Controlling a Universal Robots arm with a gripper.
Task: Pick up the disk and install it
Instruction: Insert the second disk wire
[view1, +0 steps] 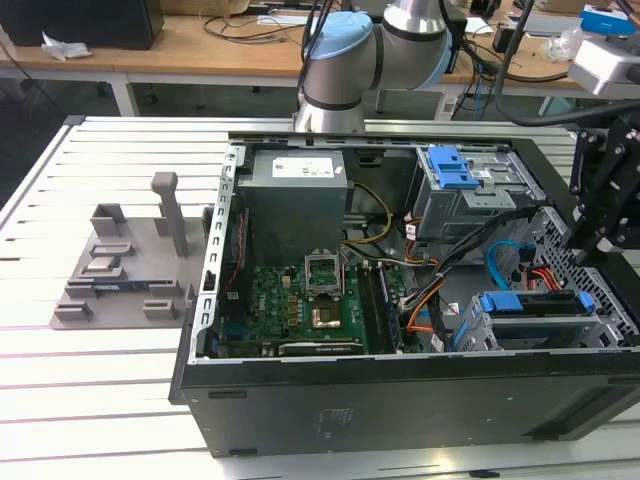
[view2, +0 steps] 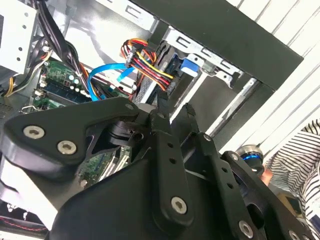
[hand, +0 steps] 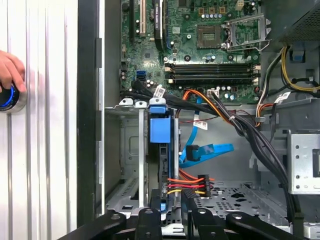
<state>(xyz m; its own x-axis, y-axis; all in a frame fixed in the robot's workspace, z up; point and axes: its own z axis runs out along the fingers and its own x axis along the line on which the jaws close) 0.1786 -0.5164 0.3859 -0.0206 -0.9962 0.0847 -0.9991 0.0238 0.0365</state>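
The disk (view1: 530, 303), in its bright blue carrier, sits in the drive cage at the front corner of the open computer case (view1: 400, 400), on the exterior view's right. In the first wrist view the disk (hand: 159, 132) stands on edge in the cage, blue tab upward. The second wrist view catches the blue tab of the disk (view2: 189, 65). My black gripper (view1: 592, 252) hangs just above the case's right wall, over the cage. In both wrist views its fingers (hand: 150, 217) stand a little apart, and the gripper (view2: 175, 107) is open with nothing between them.
Red, yellow and orange power cables (hand: 185, 184) and a blue data cable (hand: 202, 150) run beside the cage. The motherboard (view1: 300, 300) and grey power supply (view1: 295, 195) fill the case's left. A grey fixture (view1: 130, 265) stands on the slatted table. A hand (hand: 9, 70) rests on a blue-lit knob (hand: 12, 102).
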